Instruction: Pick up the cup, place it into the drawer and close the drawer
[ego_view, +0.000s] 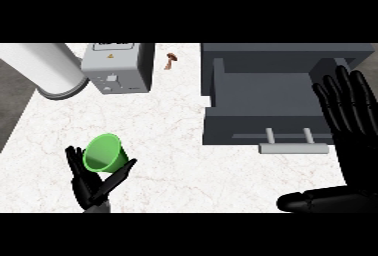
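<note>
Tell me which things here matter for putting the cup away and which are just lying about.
For the job: small green plastic cup in the left hand; open dark grey drawer with its pale bar handle; right hand, open beside it.

Lying about: grey boxy appliance; white cylinder; small brown object.

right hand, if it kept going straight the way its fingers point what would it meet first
Probably the open drawer's right wall or the cabinet behind it; the right hand points toward the view's top beside them, but its height over them is unclear.
</note>
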